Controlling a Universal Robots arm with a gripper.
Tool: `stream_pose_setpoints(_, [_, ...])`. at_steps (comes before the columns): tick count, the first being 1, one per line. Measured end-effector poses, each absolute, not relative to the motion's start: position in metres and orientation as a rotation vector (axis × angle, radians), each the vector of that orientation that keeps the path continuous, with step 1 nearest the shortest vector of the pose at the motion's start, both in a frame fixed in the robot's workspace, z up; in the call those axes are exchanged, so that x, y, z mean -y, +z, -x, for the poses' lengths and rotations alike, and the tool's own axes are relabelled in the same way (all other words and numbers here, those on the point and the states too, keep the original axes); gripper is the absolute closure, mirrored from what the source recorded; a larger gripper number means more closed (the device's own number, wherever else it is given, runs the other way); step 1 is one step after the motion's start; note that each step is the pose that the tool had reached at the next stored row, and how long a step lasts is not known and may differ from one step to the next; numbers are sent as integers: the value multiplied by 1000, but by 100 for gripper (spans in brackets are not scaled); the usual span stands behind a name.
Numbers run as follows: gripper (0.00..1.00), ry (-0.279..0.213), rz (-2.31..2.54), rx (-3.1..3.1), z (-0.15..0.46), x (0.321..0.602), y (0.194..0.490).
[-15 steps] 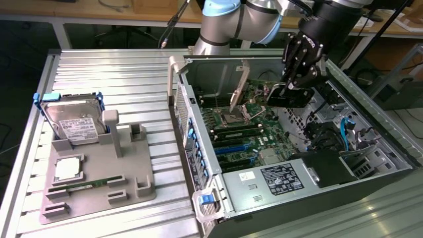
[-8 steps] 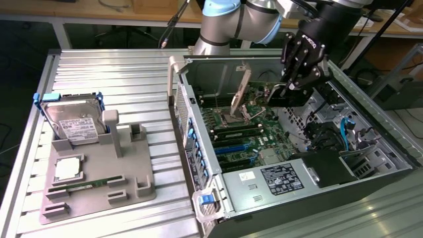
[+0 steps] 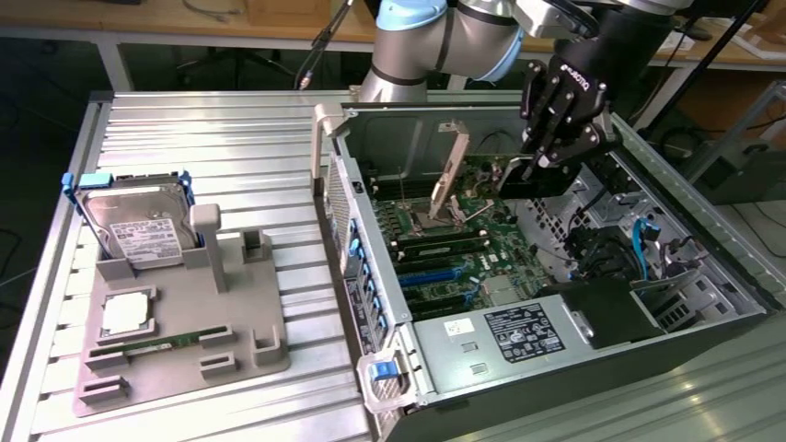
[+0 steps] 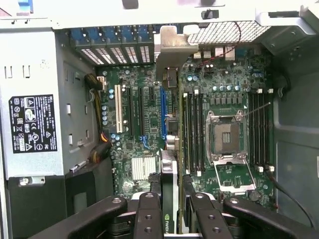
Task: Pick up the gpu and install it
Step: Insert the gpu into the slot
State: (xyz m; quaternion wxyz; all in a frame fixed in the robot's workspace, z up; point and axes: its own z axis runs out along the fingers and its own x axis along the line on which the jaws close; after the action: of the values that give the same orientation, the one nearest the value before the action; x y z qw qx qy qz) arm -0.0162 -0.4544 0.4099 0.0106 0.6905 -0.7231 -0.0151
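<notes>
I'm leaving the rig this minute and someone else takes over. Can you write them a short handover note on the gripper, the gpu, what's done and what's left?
Gripper: jaws shut on the gpu.
Gpu: held inside the open computer case, above the motherboard. It looks clear of every slot.
Done: gpu picked up and positioned over the board.
Left: installation. The gpu is not seated and the blue slot is unoccupied.

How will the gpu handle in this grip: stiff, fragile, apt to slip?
Probably stiff: the gpu stands straight, edge-on, in the gripper. Likely fragile: a thin card above a crowded motherboard. Clamped on its flat faces alone, it might pivot if nudged.
</notes>
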Motion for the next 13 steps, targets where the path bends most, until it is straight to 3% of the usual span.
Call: stream_pose_setpoints(13, [73,-32,-2165,2261,16,454,408])
